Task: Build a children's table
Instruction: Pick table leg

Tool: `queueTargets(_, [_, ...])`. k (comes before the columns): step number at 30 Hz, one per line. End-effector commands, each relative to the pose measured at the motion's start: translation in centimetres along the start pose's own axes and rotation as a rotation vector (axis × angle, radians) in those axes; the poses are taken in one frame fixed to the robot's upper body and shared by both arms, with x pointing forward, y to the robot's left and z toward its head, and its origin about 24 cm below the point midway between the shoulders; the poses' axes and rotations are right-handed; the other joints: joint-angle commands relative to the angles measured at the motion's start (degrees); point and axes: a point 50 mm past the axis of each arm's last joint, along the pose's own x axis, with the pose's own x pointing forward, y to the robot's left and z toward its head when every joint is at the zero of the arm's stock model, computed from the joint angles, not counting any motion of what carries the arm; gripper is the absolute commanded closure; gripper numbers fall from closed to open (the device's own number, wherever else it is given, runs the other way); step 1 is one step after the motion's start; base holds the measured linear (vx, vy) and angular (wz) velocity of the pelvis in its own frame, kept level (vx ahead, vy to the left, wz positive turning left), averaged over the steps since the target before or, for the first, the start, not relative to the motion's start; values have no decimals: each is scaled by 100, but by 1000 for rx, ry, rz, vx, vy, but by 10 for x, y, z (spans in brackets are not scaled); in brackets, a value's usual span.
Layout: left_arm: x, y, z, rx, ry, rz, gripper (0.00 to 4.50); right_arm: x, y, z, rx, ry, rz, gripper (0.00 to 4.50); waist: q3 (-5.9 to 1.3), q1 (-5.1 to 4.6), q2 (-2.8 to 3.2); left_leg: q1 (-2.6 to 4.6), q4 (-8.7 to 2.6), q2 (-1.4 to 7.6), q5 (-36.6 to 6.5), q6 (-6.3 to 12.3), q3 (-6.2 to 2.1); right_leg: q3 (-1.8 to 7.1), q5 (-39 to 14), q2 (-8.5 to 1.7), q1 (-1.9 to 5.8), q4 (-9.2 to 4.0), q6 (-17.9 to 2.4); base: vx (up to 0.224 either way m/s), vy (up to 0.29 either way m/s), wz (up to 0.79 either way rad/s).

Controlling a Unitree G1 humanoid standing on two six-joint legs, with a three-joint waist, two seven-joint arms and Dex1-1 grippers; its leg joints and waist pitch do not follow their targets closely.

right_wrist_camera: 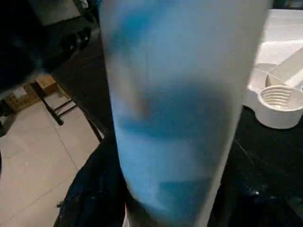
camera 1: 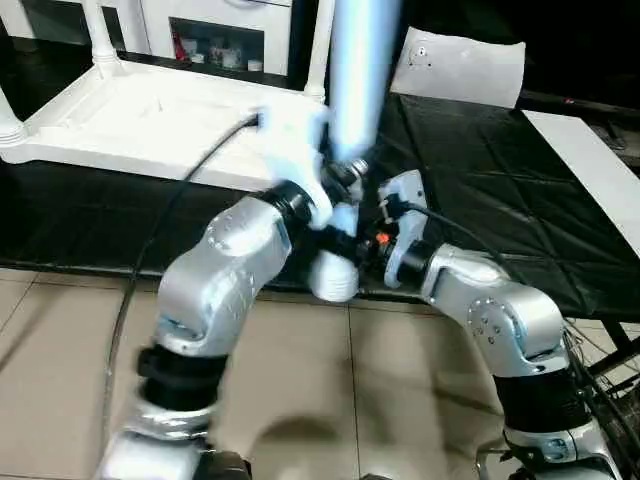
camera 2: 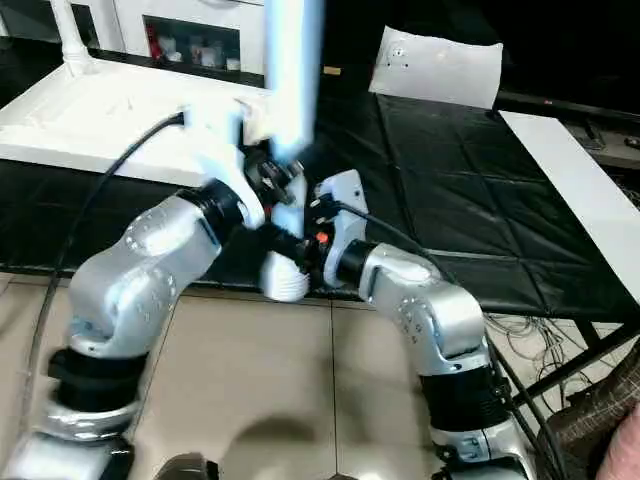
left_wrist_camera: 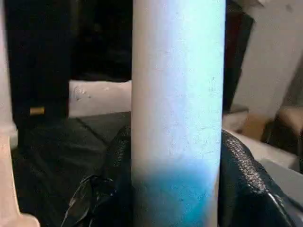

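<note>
While the upturned tabletop (camera 1: 150, 125) lies on the black-covered counter (camera 1: 480, 200) with at least three legs already standing in its corners, the fourth leg (camera 1: 360, 70) is held upright at the counter's near edge, its threaded thick end (camera 1: 333, 278) hanging low. Both hands grip it: the left hand (camera 1: 335, 185) clamps the shaft higher up, the right hand (camera 1: 372, 240) just below. The leg looks like stiff, light, hollow plastic, smooth and probably slippery, so a hold near the thick end should steer it best. The open round socket (right_wrist_camera: 281, 101) at the near corner is ribbed inside and empty. A white cabinet (camera 1: 215, 40) behind holds small coloured items.
</note>
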Motion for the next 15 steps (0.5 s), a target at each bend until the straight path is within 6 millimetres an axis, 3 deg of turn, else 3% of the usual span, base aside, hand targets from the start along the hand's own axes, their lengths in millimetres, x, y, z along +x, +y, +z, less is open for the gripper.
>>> queueTargets(1, [-1, -1, -7, 50, 39, 0, 266, -5, -4, 3, -17, -21, -17, 264, -450, -25, 146, 112, -468, 272, -1418, -447, -82, 365, -1053, -444, 253, -473, -516, 0, 0, 0])
queueTargets(10, [-3, 2, -10, 77, 36, 0, 268, -4, -4, 2, -18, -21, -10, 264, -443, -24, 145, 132, -461, 271, -1572, -446, -77, 368, -1332, -455, 230, -500, -541, 0, 0, 0])
queueTargets(15, [-3, 4, -9, -50, 4, 28, 268, -5, -4, 3, -23, -20, -12, 264, -441, -25, 142, 120, -460, 267, -1574, -447, -76, 366, -1359, -457, 237, -506, -543, 0, 0, 0])
